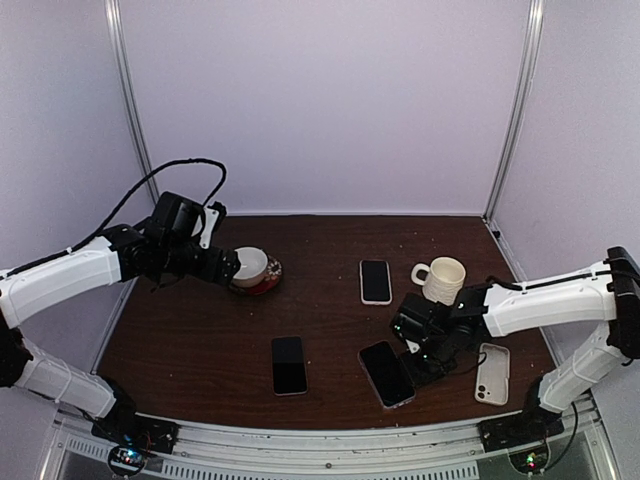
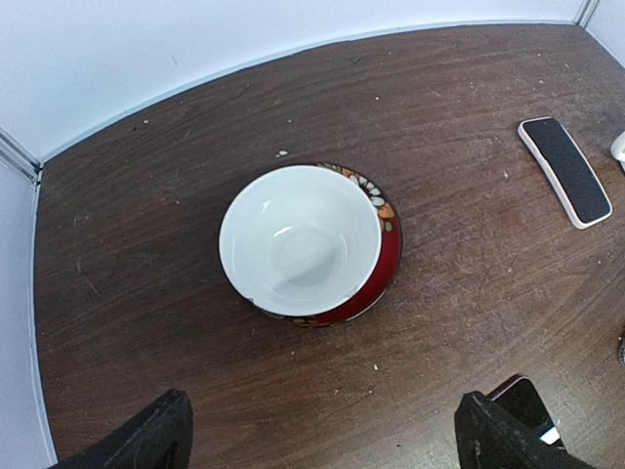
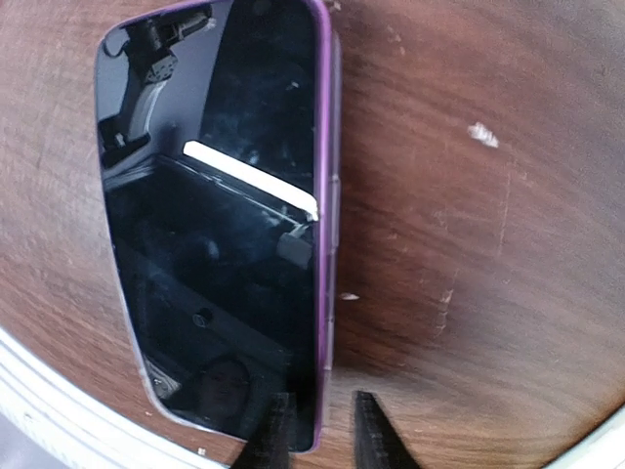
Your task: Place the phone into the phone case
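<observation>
A purple-edged phone (image 1: 386, 373) lies screen up near the table's front; in the right wrist view this phone (image 3: 215, 225) fills the left half. My right gripper (image 1: 425, 362) is at its right side. Its fingertips (image 3: 317, 430) stand close together astride the phone's long edge near a corner, one finger (image 3: 273, 435) over the glass and the other over the wood. Whether they press on the phone is unclear. The white phone case (image 1: 492, 373) lies to the right of that gripper. My left gripper (image 1: 225, 265) hovers open beside a white bowl (image 2: 300, 239), nothing between its fingers (image 2: 146, 440).
The bowl sits on a red plate (image 2: 391, 259) at the back left. A black phone (image 1: 288, 364) lies front centre, and a white-edged phone (image 1: 375, 281) lies mid-table. A cream mug (image 1: 443, 279) stands behind the right gripper. Walls enclose three sides.
</observation>
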`<move>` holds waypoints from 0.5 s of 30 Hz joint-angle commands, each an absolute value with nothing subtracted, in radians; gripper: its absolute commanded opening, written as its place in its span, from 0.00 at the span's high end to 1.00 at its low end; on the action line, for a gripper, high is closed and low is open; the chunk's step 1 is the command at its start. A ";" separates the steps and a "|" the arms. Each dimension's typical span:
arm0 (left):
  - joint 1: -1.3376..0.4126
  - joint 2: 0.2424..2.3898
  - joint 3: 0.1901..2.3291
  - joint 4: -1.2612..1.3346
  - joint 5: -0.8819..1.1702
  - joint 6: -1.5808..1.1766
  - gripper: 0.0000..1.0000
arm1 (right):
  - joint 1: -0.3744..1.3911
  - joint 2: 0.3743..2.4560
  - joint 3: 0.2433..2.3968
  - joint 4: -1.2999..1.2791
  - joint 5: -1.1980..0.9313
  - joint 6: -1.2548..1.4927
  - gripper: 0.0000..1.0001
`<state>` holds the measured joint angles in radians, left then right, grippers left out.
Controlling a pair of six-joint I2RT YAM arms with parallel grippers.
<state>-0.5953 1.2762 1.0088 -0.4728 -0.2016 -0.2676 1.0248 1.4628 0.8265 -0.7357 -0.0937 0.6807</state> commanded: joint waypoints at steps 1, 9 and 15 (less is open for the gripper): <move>-0.589 1.289 1.043 -0.460 -0.205 -0.255 0.03 | 1.023 1.483 0.786 -0.677 -0.168 0.718 0.82; -0.589 1.294 1.046 -0.464 -0.213 -0.251 0.03 | 1.073 1.542 0.756 -0.687 -0.200 0.755 0.87; -0.589 1.298 1.049 -0.467 -0.213 -0.249 0.02 | 1.105 1.613 0.749 -0.780 -0.154 0.764 0.86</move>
<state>-0.5953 1.2873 1.0103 -0.4740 -0.2031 -0.2649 1.0657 1.5066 0.8017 -0.6769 -0.1242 0.7456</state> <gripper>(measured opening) 0.976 0.131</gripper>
